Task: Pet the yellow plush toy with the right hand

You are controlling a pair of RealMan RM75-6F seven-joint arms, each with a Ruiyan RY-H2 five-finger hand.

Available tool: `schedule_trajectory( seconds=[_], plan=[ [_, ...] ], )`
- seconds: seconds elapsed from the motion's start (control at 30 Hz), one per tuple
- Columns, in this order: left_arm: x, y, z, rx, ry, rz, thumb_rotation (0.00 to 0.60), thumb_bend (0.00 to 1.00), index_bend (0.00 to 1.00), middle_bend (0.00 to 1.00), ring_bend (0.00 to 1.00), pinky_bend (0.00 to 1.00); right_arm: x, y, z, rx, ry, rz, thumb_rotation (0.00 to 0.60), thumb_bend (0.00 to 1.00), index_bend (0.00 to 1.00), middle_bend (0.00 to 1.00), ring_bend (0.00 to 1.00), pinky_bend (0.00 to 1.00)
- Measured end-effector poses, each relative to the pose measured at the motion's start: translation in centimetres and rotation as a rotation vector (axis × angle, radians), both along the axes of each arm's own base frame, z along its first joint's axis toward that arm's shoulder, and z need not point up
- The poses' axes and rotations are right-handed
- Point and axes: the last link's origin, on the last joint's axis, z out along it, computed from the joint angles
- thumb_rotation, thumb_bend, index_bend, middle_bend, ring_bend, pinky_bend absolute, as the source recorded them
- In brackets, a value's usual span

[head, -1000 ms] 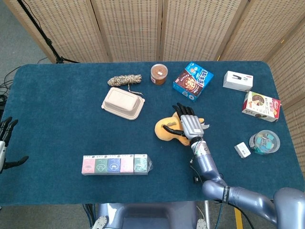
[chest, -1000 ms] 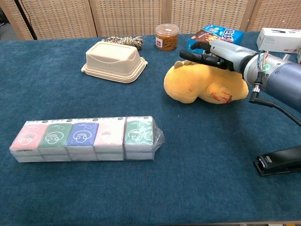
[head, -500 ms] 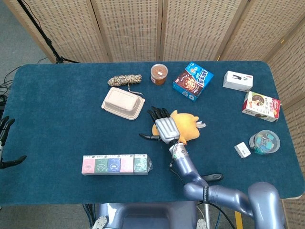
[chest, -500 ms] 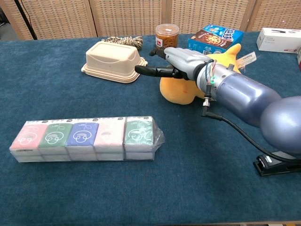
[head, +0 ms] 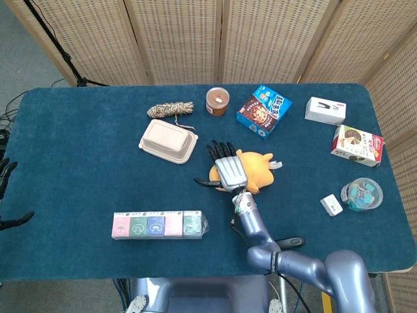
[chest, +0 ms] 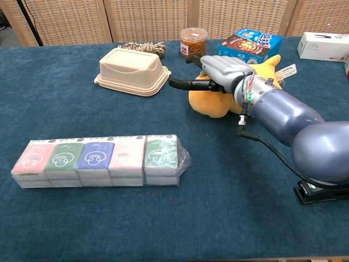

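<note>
The yellow plush toy (head: 255, 172) lies on the blue table near its middle, with a white tag at its right end. My right hand (head: 228, 171) lies flat on the toy's left end, fingers spread and pointing to the far side, thumb stuck out to the left. The chest view shows the same: right hand (chest: 221, 70) resting on top of the plush toy (chest: 215, 102), holding nothing. My left hand (head: 5, 171) shows only at the left edge of the head view, off the table, fingers apart and empty.
A beige lidded container (head: 168, 141) and a rope coil (head: 171, 109) lie left of the toy. Behind it stand a brown jar (head: 217, 101) and a blue cookie box (head: 263, 110). A tissue pack row (head: 158, 225) sits front left. Boxes (head: 356, 145) lie far right.
My right hand swept from the toy's right part to its left end, then edged slightly back right. The toy shifted a little toward the far side. The left hand slid further out of view.
</note>
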Motion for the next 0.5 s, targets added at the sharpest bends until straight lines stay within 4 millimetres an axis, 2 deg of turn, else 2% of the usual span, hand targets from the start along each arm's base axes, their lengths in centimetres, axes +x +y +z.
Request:
schedule_trajectory(
  seconds=[0.5],
  plan=[
    [0.3, 0.2, -0.8, -0.014, 0.025, 0.007, 0.6, 0.0, 0.0, 0.0, 0.0, 0.0, -6.4, -1.0, 4.4, 0.024, -0.137, -0.202, 0.0, 0.0, 0.05, 0.0, 0.0, 0.0]
  ],
)
